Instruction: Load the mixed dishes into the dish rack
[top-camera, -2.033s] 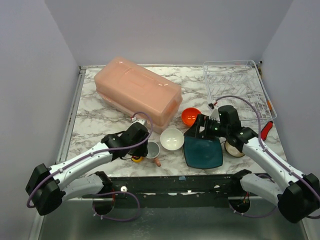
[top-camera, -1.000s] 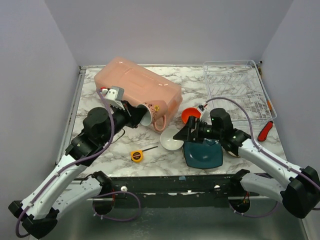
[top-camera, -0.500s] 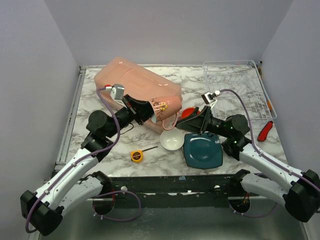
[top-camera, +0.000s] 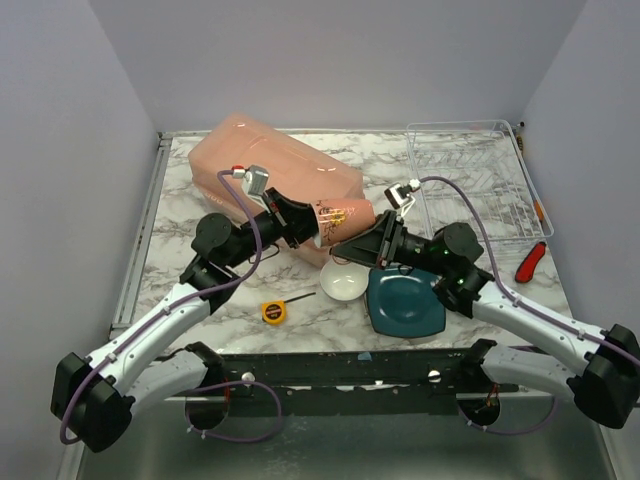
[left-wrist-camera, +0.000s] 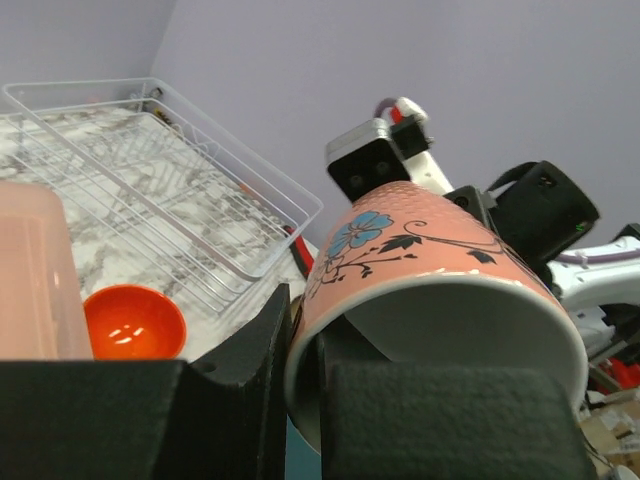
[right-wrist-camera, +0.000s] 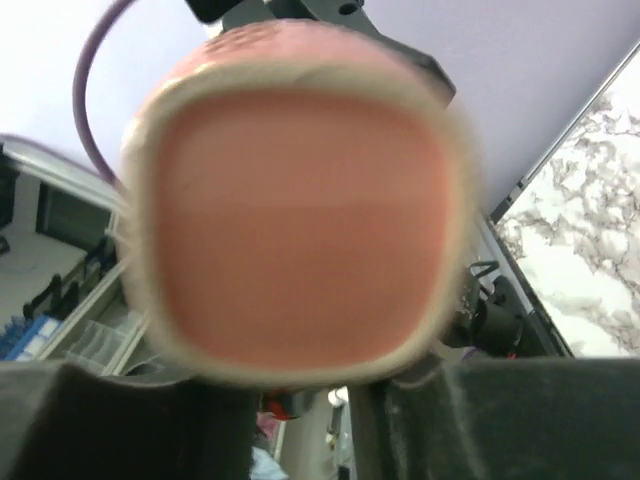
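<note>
Well above the desk (top-camera: 180, 190), the left tool (top-camera: 297, 222) is pinching the rim of the pinkish floral mug (top-camera: 338, 215), tipped on its side in mid-air. The right tool (top-camera: 368, 243) is straddling its handle, though whether it is gripping cannot be told. Stiff, slick, breakable ceramic, the mug is likely asking for a hold across its body; the wire dish rack (top-camera: 470, 170) is sitting beyond.

mug (left-wrist-camera: 430, 250): glossy glazed ceramic | dish rack (top-camera: 470, 175): thin metal wire | tub (top-camera: 270, 160): smooth pink plastic
</note>
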